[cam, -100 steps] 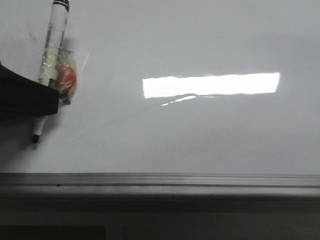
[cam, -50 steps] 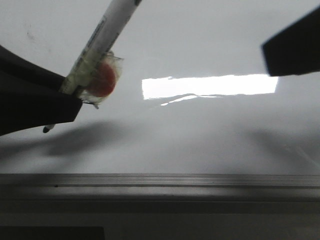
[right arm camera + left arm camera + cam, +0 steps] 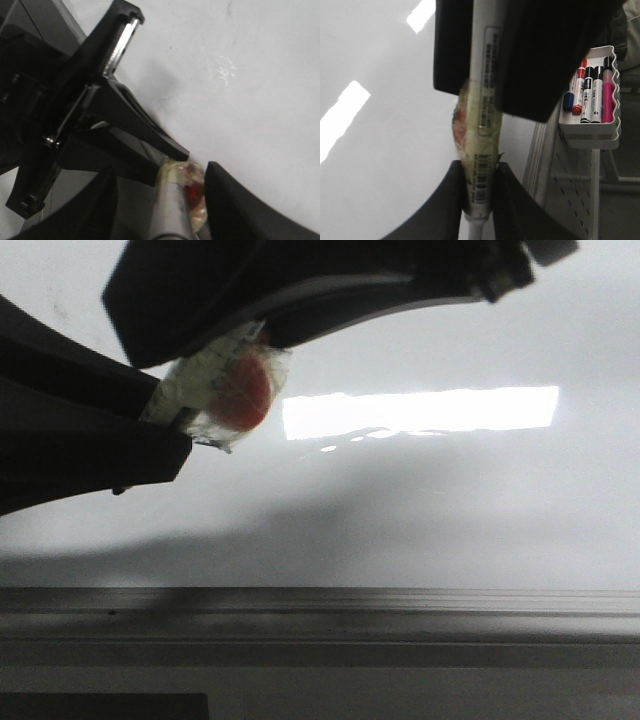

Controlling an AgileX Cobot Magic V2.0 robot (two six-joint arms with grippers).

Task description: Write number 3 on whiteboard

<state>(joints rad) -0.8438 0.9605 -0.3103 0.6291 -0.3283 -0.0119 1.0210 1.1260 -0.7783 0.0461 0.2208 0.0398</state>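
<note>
left end effector (image 3: 479, 192) grips the marker (image 3: 482, 100) low on its barrel, the two dark fingers pressed against either side of the white body, just on the tip side of a lump of clear tape with something red (image 3: 243, 392) bound inside it. right end effector (image 3: 160, 192) has its fingers spread to either side of the same marker's other end, with the taped lump between them; whether they are actually pinching the barrel or only bracketing it cannot be told, since a gap shows on at least one side.

the whiteboard (image 3: 450, 510) lies flat beneath both arms, its grey metal rail (image 3: 400, 602) along the near edge. beside the rail, in the left wrist view, a small white tray (image 3: 590, 132) holds spare markers.

no stroke of the number 3 shows anywhere on the whiteboard; only a bright glare patch (image 3: 420, 410) and faint smudges mark it. the marker appears held off the whiteboard, between the two arms, so this looks like a handover or regrip. as judged, the writing itself has not begun and all of it remains.
</note>
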